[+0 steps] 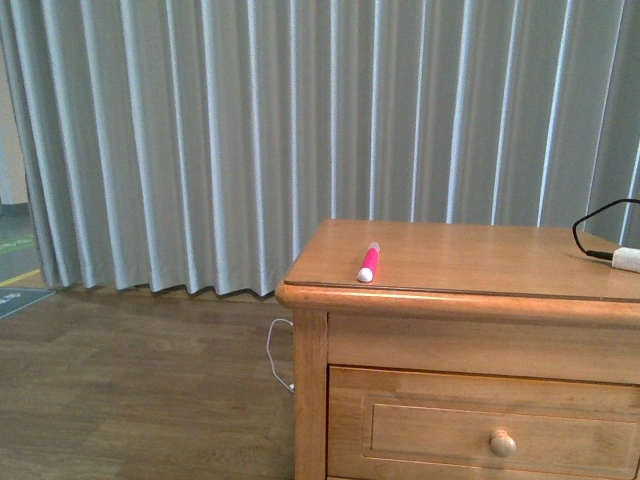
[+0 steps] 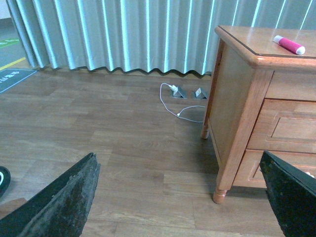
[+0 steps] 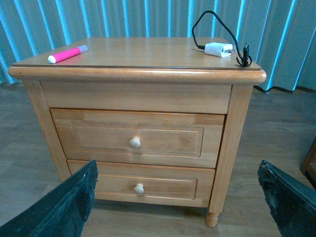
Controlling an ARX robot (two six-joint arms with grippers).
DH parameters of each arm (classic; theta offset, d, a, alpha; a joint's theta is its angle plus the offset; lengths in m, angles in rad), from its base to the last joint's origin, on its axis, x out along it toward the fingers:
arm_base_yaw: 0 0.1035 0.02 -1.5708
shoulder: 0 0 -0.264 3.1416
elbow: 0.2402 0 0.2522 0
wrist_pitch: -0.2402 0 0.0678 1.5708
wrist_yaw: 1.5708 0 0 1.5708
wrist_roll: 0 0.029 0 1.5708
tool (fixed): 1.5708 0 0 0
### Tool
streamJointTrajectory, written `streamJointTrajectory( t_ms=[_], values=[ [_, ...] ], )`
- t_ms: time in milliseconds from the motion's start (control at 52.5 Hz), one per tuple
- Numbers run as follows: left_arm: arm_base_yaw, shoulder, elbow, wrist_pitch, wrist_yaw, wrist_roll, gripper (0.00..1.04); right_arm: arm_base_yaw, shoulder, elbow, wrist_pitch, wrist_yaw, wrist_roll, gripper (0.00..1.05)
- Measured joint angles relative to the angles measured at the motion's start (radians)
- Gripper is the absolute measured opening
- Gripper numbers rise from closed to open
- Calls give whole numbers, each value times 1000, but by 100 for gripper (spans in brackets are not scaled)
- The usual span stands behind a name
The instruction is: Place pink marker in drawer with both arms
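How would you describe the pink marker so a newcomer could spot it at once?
Find the wooden cabinet before the grey curtain. On its top, at the end away from the white plug, lies the pink marker. Unlike the plug, it is hot pink, cable-free, with a white end.

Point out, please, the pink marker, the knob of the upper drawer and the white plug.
pink marker (image 1: 368, 263): front view, middle of its pink body.
upper drawer knob (image 3: 135, 143): right wrist view, centre of the round knob.
white plug (image 3: 217, 49): right wrist view, middle of its white body.
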Motion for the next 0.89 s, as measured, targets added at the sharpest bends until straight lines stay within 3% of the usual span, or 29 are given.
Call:
streamJointTrajectory(
  t_ms=[704, 799, 894],
  values=[
    [0, 0, 0, 0, 0, 0, 98, 1, 3, 1, -6, 5, -3, 96],
    [0, 0, 0, 0, 0, 0, 98, 35, 155, 97, -237, 66, -26, 96],
    [0, 0, 0, 0, 0, 0, 98, 95, 338, 115, -173, 86, -33, 96]
  ],
)
